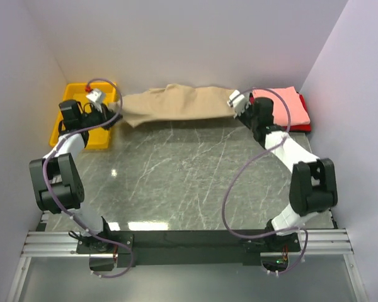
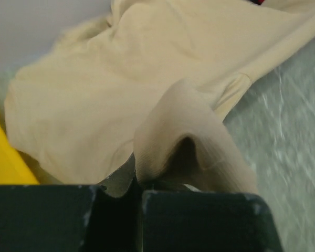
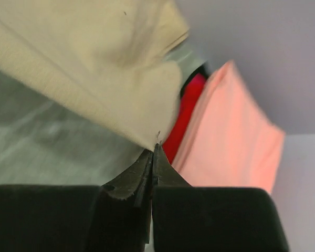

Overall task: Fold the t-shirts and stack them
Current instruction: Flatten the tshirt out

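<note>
Table (image 1: 176,182): grey marble, carrying the bin and the stack. Tan shirt (image 1: 176,104): held stretched in the air near the far edge between bin and stack, sagging slightly mid-span, each end being pinched by a claw. Pink shirt (image 1: 286,106): folded, sitting on the red shirt (image 1: 306,126) at far right, just beside the tan shirt's end. Bin (image 1: 66,129): yellow, sitting far left. Left claw (image 2: 139,191): clenching a bunched ribbed edge. Right claw (image 3: 155,152): clenching a thin corner. Handling, as judged: both arms should be travelling together at even tension, so the thin right pinch is not slipping and the cloth is landing flat, clear of the stack.
</note>
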Controlling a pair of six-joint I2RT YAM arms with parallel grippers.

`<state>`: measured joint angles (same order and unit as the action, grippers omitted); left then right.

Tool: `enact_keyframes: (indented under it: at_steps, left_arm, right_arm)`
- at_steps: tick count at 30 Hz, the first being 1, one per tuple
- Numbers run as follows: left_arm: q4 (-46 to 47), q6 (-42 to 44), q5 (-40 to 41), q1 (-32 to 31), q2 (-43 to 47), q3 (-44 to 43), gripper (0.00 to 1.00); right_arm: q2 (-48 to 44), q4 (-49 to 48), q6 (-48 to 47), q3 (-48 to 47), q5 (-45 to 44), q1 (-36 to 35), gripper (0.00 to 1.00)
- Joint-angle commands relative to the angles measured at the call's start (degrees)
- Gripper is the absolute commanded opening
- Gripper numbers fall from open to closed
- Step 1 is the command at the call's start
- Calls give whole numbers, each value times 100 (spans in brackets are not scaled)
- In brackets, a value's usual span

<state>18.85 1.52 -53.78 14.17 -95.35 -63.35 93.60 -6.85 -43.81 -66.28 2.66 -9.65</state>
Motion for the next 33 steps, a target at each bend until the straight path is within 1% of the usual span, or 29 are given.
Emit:
enact_keyframes:
  at_steps: [1,3,5,6,7,8,9,10,11,12,14,15,16,17,18,19,20,21,22,23,24,26,27,28,29,30,31,32,33]
  left_arm:
    - [-1574,2201,-413,121,851,68,1]
    - [-2303,2981,-449,147,913,25,1]
    - [-3409,3475,-651,208,1053,-106,1]
    - [-4589,4365,-756,226,1115,-316,1]
    - [-5401,4931,-757,217,1141,-422,1]
    - [-6062,5511,-748,226,1150,-502,1]
    - [-6695,6605,-722,244,1159,-555,1]
    - [-7467,7242,-635,244,1159,-555,1]
    - [-8597,7858,-399,252,1168,-486,1]
    - [-9009,8699,-240,270,1203,-346,2]
    - [-9529,9267,163,288,1518,277,7]
    - [-9584,9714,253,288,1867,514,11]
    - [-9637,9918,341,288,2054,926,19]
    - [-9742,10138,429,279,2230,1095,27]
    - [-9751,10253,517,270,2597,1236,35]
    - [-9751,10263,552,261,2757,1403,49]
    - [-9760,10254,596,261,2907,1465,52]
    - [-9778,10263,745,261,3195,1518,56]
    - [-9769,10263,807,261,3311,1528,59]
    - [-9769,10176,851,261,3426,1545,61]
    - [-9778,10106,895,261,3601,1519,64]
    - [-9752,9974,861,270,3716,1475,65]
    - [-9708,9651,808,287,3691,1431,65]
    - [-9333,9222,607,288,3603,1300,65]
    - [-9138,8730,510,288,3481,1195,64]
    - [-9058,8142,439,288,3114,1081,63]
    - [-9257,8188,273,279,2910,862,60]
    - [-9303,8319,219,218,2717,764,58]
    - [-9094,7929,236,96,2445,702,57]
  right_arm:
    - [-1325,428,-399,324,217,165,0]
    - [-1493,982,-444,414,279,165,0]
    - [-1748,1814,-619,423,463,165,0]
    - [-1975,2219,-776,536,534,156,0]
    - [-2082,2223,-891,598,613,156,0]
    - [-2196,2798,-1023,642,674,165,0]
    - [-2319,3117,-1320,721,840,165,0]
    - [-2590,3381,-1453,957,903,148,0]
    - [-2741,3827,-1568,1107,964,139,0]
    - [-2890,4058,-1874,1265,1008,104,0]
    - [-3391,4619,-2304,1784,1114,-10,0]
    - [-3584,4805,-2455,1951,1158,-54,0]
    - [-3943,5181,-2587,2266,1219,-185,0]
    - [-4129,5394,-2728,2425,1228,-273,0]
    - [-4296,5596,-3051,2575,1202,-370,0]
    - [-4646,5964,-3167,2837,1150,-519,5]
    - [-4823,6107,-3273,2962,1045,-738,16]
    - [-5173,6221,-3405,3085,1044,-810,44]
    - [-5342,6370,-3458,3112,1053,-837,53]
    - [-5483,6424,-3572,3121,1096,-845,59]
    - [-5658,6459,-3608,3095,1105,-846,63]
    - [-5695,6503,-3582,3025,1071,-854,64]
    - [-5652,6504,-3521,2955,1036,-854,64]
    - [-5442,6451,-3346,2815,983,-854,66]
    - [-5266,6242,-2927,2701,948,-837,66]
    - [-5064,6179,-2705,2569,869,-776,66]
    - [-4575,6039,-2459,2272,903,-706,66]
    - [-4283,6020,-1978,2103,999,-635,65]
    - [-3645,6055,-1764,1745,1139,-617,60]
